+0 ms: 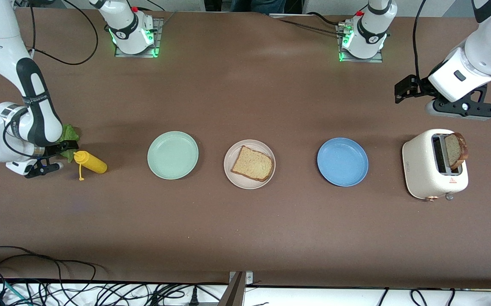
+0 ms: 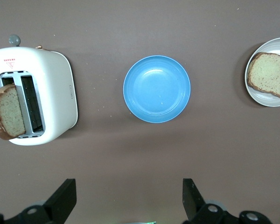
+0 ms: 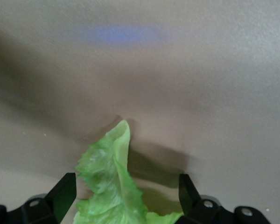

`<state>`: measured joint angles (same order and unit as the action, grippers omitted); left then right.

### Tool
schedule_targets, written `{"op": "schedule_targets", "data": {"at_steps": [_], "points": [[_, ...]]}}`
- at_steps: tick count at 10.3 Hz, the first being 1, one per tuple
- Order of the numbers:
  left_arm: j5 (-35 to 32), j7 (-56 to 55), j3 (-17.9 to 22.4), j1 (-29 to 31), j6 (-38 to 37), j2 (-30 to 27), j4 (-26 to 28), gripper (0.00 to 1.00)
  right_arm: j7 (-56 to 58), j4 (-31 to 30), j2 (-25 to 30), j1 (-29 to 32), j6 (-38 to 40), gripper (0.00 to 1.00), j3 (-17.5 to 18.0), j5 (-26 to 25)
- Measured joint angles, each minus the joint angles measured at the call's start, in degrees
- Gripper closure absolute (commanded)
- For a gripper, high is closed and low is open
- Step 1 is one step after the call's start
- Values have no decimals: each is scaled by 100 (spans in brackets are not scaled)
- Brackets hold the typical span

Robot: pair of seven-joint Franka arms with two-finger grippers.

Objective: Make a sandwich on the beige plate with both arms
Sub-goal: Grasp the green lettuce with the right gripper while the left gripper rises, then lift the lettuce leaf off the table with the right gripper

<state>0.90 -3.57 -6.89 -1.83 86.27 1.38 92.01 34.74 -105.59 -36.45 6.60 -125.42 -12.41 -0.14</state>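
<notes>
1. My front camera sits high, facing both arm bases across the whole counter (image 1: pixel 245 238).
2. My left wrist camera looks straight down, sharing the toaster (image 2: pixel 35 95) and blue plate (image 2: pixel 157 88) (also seen in front).
3. My right wrist camera hovers close over lettuce (image 3: pixel 109 186).

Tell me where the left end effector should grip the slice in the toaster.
Probably the exposed top half of the bread slice, pinching its two flat faces and coming straight down from above. It stands upright in one slot of the toaster, crust edge up. The left end effector is open above the table.
</notes>
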Motion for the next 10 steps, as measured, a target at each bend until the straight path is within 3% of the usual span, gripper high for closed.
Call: {"op": "schedule_targets", "data": {"at_steps": [1, 2, 10], "points": [[0, 0, 0, 5, 0, 0, 0, 0, 30, -4, 0, 3, 0, 95, -12, -1], [0, 0, 6, 10, 0, 0, 0, 0, 42, 1, 4, 3, -11, 100, -18, -20], [0, 0, 10, 13, 0, 0, 0, 0, 180, 129, 74, 0, 6, 100, -36, -34]]}}
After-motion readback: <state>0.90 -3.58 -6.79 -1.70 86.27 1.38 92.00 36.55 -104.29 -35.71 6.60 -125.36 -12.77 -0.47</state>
